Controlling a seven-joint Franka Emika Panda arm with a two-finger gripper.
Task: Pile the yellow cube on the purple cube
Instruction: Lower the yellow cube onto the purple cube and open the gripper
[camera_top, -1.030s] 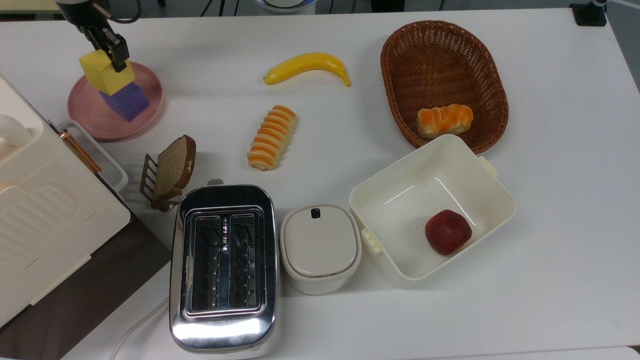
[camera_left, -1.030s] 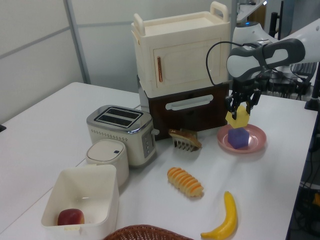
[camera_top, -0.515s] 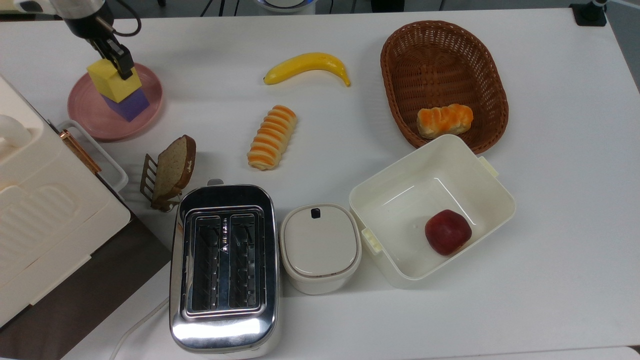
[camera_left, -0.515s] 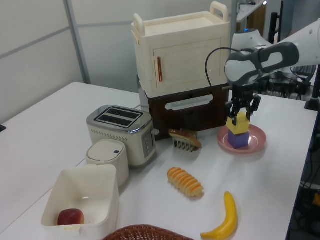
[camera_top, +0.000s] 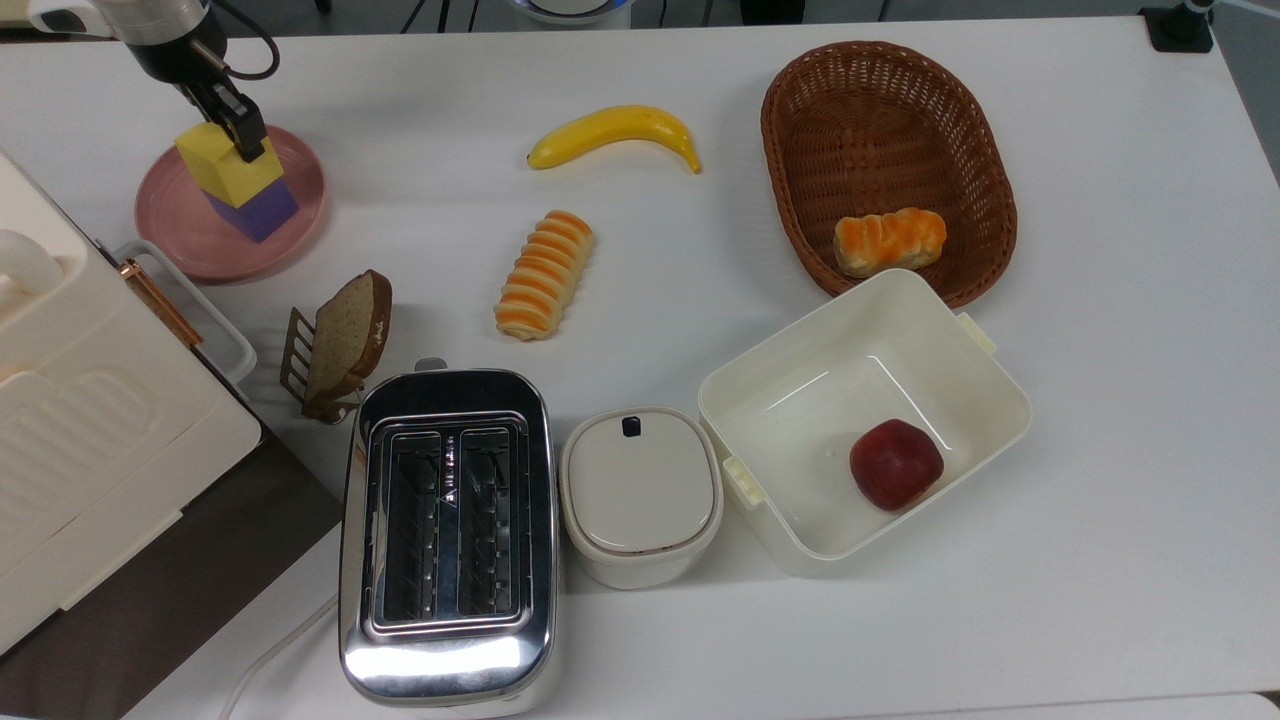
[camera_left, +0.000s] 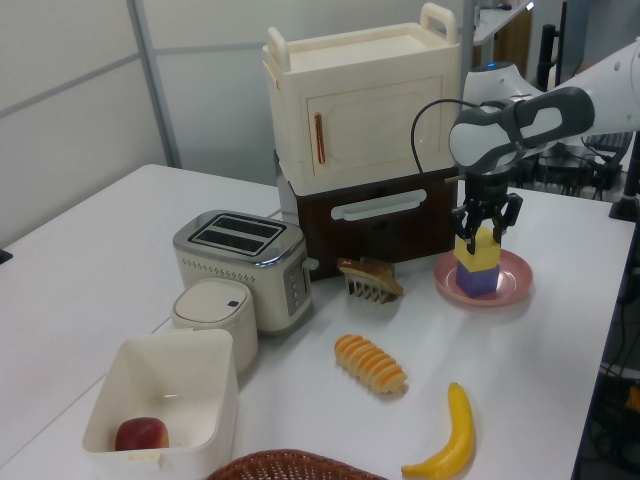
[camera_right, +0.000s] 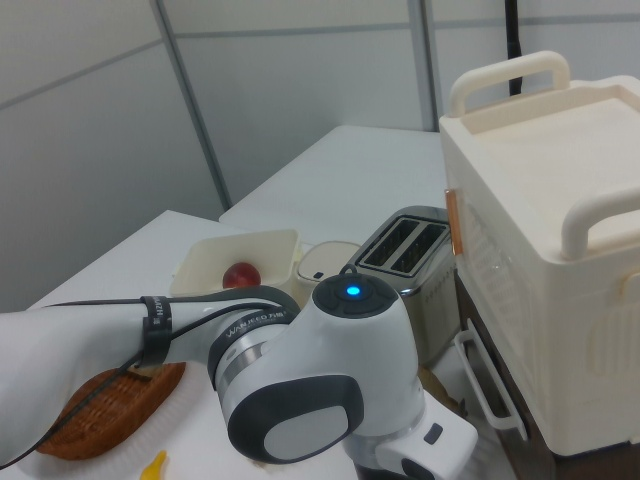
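White counter (camera_top: 420, 60), kitchen clutter across it, grey wall panels behind in the side views.

Top view: pink plate (camera_top: 180, 225) sat at approx 10 o'clock of the counter. On it the purple cube (camera_top: 258, 208), w/ the yellow cube (camera_top: 225, 165) resting on top, twisted a bit vs the one below. The tool (camera_top: 235, 125) was clenched on the yellow cube from above. Banana (camera_top: 612, 133) well apart at 12 o'clock; toaster (camera_top: 448, 535) at 6.

Left view: yellow cube (camera_left: 478, 249) stacked on purple cube (camera_left: 477, 280), faces touching, roughly centred; tool (camera_left: 483, 222) straddling the yellow one, arm coming in from 2 o'clock. Plate (camera_left: 512, 290) sat just beside the brown cabinet (camera_left: 350, 215).

Right view: arm's housing up close, cream box (camera_right: 560, 230) at 3 o'clock; cubes hidden.

Step in hand, IMO: release. To do it well, fingers should part w/o dragging, then lift straight up so the top cube isn't nudged off; overlap looked enough to hold.

Vs 1 s earlier: yellow cube was then tilted and clear above the purple one; since then it came down, levelled out and landed. Vs 0.5 s earlier, barely any change, only slightly lower.
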